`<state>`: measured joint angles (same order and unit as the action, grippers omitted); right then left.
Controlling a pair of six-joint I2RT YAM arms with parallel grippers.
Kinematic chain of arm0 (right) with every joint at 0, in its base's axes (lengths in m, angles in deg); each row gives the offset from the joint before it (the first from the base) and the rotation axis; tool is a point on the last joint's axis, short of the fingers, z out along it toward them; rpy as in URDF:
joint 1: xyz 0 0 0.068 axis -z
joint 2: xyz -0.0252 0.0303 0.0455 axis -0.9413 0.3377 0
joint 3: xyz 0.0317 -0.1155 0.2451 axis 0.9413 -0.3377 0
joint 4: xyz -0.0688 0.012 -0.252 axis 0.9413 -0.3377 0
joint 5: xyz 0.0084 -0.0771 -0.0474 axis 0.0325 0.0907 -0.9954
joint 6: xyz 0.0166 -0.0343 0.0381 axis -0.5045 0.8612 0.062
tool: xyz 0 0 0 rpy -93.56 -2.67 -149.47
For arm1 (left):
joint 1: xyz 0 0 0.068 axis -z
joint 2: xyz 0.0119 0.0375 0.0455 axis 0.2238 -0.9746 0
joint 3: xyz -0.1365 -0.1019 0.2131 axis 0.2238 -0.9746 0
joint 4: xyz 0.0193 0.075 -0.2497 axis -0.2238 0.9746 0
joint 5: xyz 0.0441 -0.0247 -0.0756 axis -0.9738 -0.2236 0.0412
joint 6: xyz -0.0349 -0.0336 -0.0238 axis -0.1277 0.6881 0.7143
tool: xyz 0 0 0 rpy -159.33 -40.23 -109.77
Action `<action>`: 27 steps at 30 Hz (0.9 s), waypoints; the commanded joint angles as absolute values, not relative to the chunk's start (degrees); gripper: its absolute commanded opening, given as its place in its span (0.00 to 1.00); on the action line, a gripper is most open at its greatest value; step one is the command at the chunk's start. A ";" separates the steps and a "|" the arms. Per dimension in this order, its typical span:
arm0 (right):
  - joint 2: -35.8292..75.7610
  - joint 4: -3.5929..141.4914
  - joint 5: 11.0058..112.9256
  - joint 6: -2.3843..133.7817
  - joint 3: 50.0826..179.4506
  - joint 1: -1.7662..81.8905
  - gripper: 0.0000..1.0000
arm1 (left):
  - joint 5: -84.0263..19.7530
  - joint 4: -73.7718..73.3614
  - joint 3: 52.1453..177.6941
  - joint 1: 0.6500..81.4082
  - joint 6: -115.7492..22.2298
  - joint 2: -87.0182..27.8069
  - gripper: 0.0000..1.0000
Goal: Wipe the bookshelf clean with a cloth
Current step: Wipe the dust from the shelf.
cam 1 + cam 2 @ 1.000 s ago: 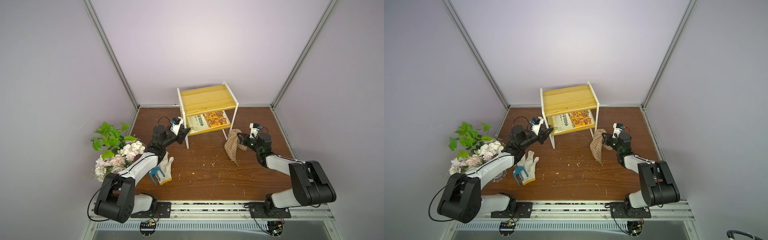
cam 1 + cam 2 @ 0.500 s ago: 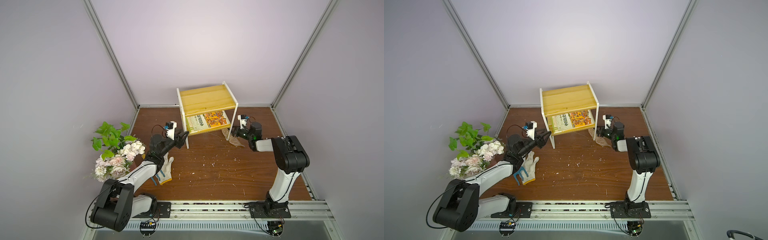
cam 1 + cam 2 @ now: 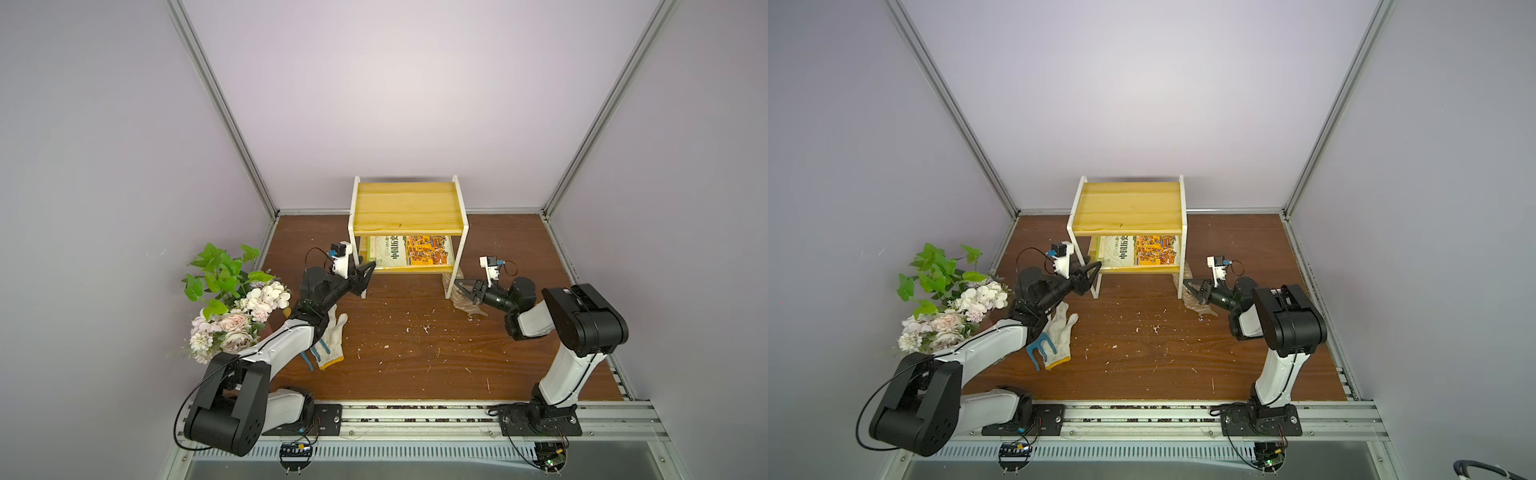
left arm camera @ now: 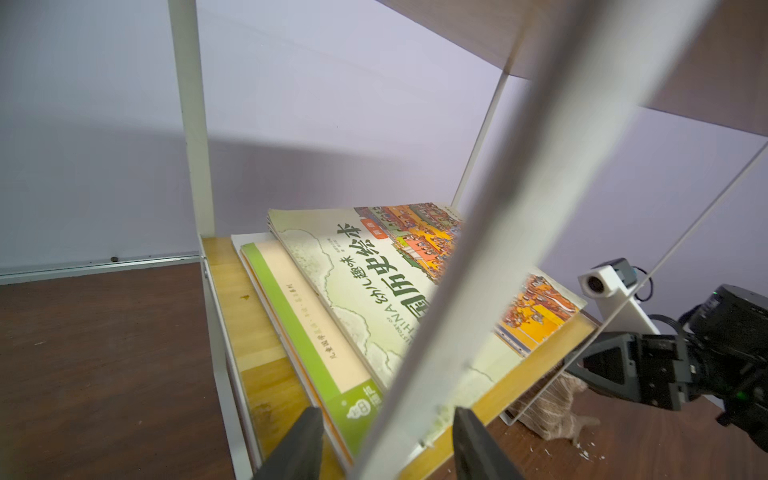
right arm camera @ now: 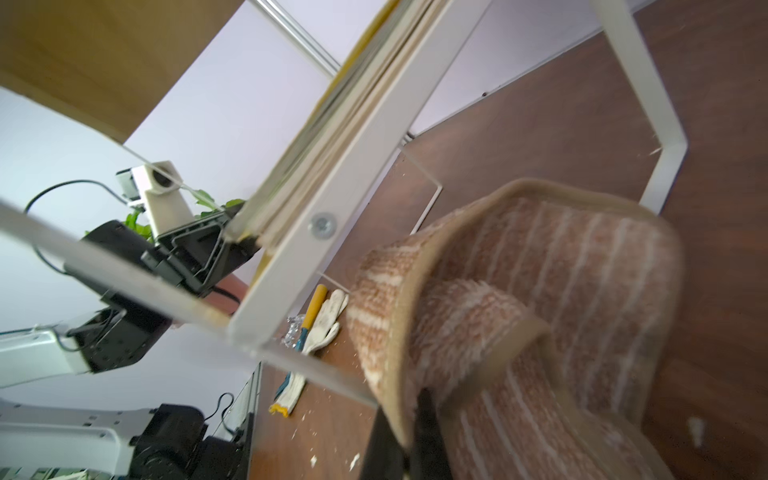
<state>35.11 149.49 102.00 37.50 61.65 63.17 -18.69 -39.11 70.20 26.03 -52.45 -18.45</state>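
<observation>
The cloth (image 3: 468,309) is partly hidden in both top views. It is bunched on the desk (image 3: 415,361) right of centre, by the right front leg of the bookshelf (image 3: 409,208), its hem pinched in the closed right tool (image 3: 458,285). The left tool (image 3: 369,269) has its jaws apart, with a blurred white frame bar between them. White crumbs dot the brown desk, and lilac walls close it in.

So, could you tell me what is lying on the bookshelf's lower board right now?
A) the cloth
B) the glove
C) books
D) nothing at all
C: the books lie flat on the lower board, while the cloth is pinched in the right gripper and the glove lies on the table.
</observation>
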 commanded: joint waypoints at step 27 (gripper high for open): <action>48.11 98.33 82.37 63.49 103.17 59.39 0.00 | -27.90 -38.26 70.91 25.76 -49.59 -15.84 0.47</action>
